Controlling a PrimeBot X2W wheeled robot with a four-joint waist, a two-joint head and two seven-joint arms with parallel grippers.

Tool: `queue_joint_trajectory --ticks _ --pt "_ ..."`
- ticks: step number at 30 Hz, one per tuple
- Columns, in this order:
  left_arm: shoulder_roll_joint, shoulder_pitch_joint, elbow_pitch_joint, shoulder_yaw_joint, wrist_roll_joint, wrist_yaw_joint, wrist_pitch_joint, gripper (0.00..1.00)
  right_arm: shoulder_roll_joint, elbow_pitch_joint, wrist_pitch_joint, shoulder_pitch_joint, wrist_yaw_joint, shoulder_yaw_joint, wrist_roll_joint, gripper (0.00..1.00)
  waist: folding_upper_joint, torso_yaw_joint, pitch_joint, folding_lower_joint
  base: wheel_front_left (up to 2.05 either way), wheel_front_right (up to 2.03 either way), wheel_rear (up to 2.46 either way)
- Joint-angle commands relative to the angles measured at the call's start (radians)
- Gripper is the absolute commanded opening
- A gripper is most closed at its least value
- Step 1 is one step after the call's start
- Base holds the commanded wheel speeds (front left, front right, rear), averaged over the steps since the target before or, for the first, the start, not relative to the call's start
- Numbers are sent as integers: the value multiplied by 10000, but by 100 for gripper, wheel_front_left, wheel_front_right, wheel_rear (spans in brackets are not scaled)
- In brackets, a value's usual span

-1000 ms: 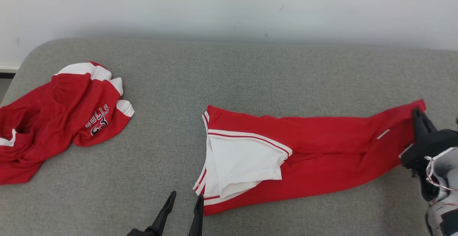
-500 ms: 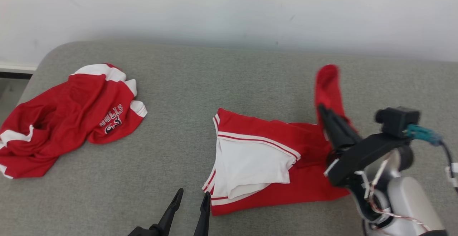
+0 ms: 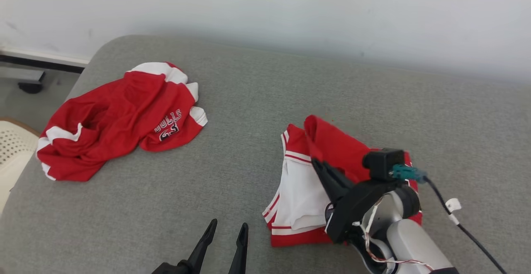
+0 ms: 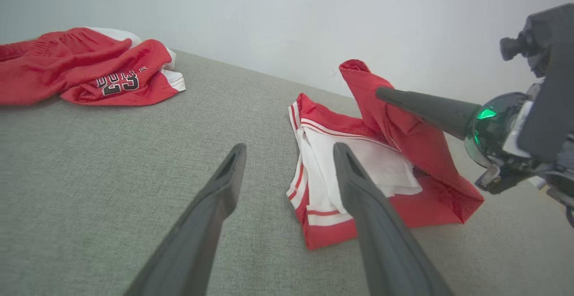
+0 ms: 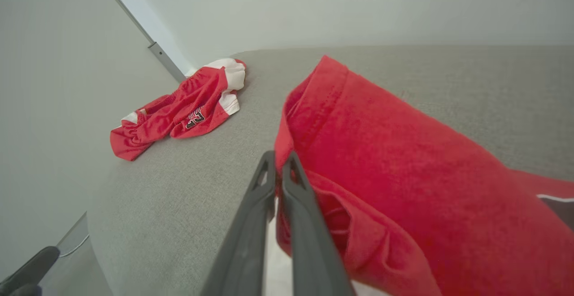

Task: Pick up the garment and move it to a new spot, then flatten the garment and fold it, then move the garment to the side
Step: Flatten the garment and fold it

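Our right gripper (image 3: 316, 164) has its fingers pressed tight together on a red fold of the garment (image 3: 332, 145) and holds that fold up above the rest of the cloth.

The garment lies on the grey upholstered surface (image 3: 257, 91), ahead of us and to the right. Its white part with red-and-white striped edges lies flat on the side toward our left, and the red part is doubled over it, with the pinched end raised off the surface. Our left gripper (image 3: 229, 223) hovers near the front edge, just beside the garment's striped border, fingers spread wide with nothing between them. A crumpled red-and-white jersey (image 3: 120, 112) marked 23 lies well apart, near the surface's far left corner.
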Motion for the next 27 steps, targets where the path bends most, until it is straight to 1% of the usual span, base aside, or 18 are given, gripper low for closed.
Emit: queue_joint_trajectory --ticks 1,5,13,14,15,16,20,23,27 --pt "-42 72 18 19 121 -45 -23 100 36 118 -83 -74 -25 97 49 0 0 224 30 0 0 0 0" --pt "-102 101 77 55 153 -75 -23 100 39 937 -428 -235 -25 612 650 0 0 435 70 0 0 0 0" --pt "-218 118 186 106 245 -156 -23 100 40 2521 -1168 -766 -25 1386 1153 0 0 581 20 0 0 0 0" --pt "-225 128 196 112 246 -173 -23 100 41 2647 -1286 -826 -25 1459 1299 17 0 582 -1 0 0 0 0" --pt "-234 140 207 117 224 -188 -23 100 40 2755 -1404 -880 -25 1534 1472 83 0 577 -22 0 0 0 0" --pt "-243 150 225 121 220 -196 -23 100 40 2815 -1553 -923 -25 1598 1673 100 0 565 -44 0 0 0 0" --pt "-262 263 277 161 226 -176 -23 100 33 2842 -2137 -1151 -25 1933 2501 100 0 376 -151 0 0 0 0" --pt "-231 333 302 202 217 -128 -23 100 30 2941 -2673 -1347 -25 1845 2510 100 0 118 -244 0 0 0 0" --pt "-187 367 264 371 174 11 -23 100 -13 3190 -3289 -1546 -25 1130 2022 100 0 -321 -394 0 0 0 0"
